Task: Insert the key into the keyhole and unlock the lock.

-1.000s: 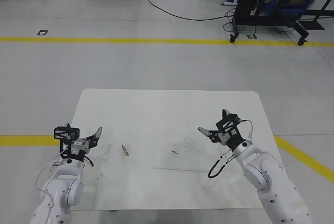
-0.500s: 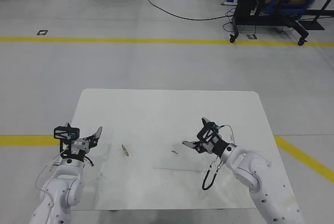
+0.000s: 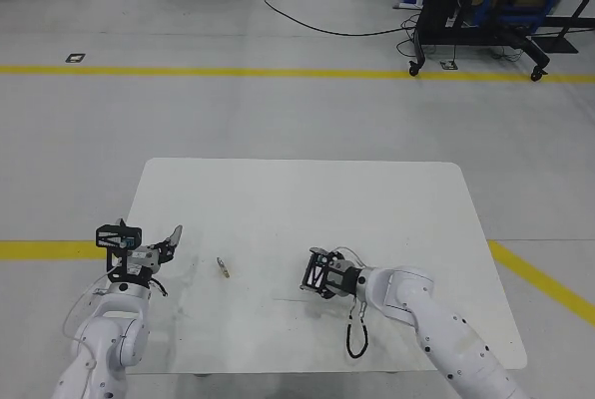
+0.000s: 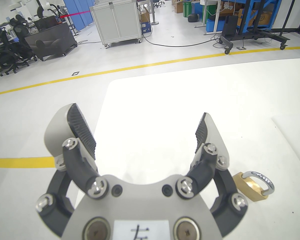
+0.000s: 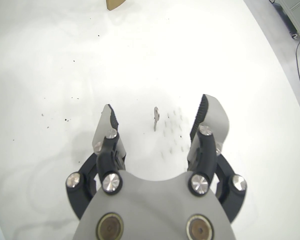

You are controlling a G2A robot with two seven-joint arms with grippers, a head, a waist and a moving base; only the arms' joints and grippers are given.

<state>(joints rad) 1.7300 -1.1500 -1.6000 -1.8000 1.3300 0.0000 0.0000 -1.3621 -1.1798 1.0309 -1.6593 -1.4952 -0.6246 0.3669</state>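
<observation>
1 white table [image 3: 407,195] carries everything you are working with; it stands on a pale grey floor [image 3: 278,110] crossed by yellow lines [image 3: 278,72]. Your left claw [image 4: 140,123] sits at the table's left edge near the front, its 2 ribbed fingers [image 4: 81,131] spread wide with nothing between them. Your right claw [image 5: 156,104] is low over the table, a little right of centre and toward the front, pointing across toward the left arm. Its jaws are also wide apart and hold nothing.

The lock [image 4: 251,187], a small brass padlock with a silver shackle [image 4: 263,178], stands upright on the table just beside your left claw, on the side toward the table's middle, touching neither claw. From the right wrist view you see it well ahead of the right claw, shackle pointing up.

The key [image 5: 155,117] is small and silver, lying flat on the table between the right claw's 2 open fingers, its round head toward the lock and its blade toward the claw. Neither finger touches it, and you cannot tell how high the fingertips are above it. Key and lock are well apart.
</observation>
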